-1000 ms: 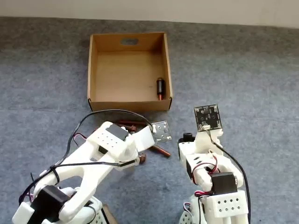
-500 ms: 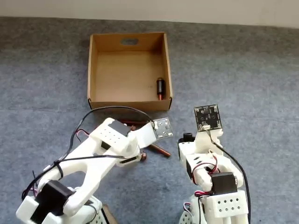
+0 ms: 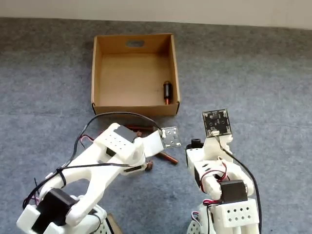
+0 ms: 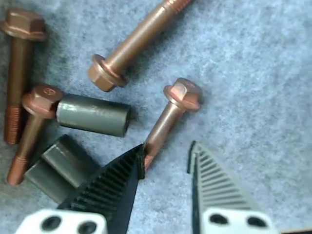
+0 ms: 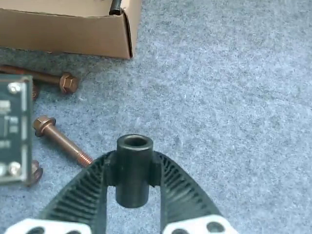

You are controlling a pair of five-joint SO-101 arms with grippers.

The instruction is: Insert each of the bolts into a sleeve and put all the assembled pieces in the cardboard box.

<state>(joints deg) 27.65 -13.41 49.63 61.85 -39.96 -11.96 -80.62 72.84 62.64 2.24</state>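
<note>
The right gripper (image 5: pixel 131 163) is clamped on a black sleeve (image 5: pixel 132 187), whose bore faces the wrist camera. The left gripper (image 4: pixel 166 152) hangs with its jaws parted just above loose copper-coloured bolts on the grey carpet (image 4: pixel 253 73). One fingertip (image 4: pixel 129 168) touches the threaded end of a bolt (image 4: pixel 170 112). Beside it lie a grey sleeve (image 4: pixel 92 114) and two more sleeves (image 4: pixel 61 168). Farther off, the cardboard box (image 3: pixel 134 109) holds one assembled piece (image 3: pixel 167 91) along the wall on the right arm's side
</note>
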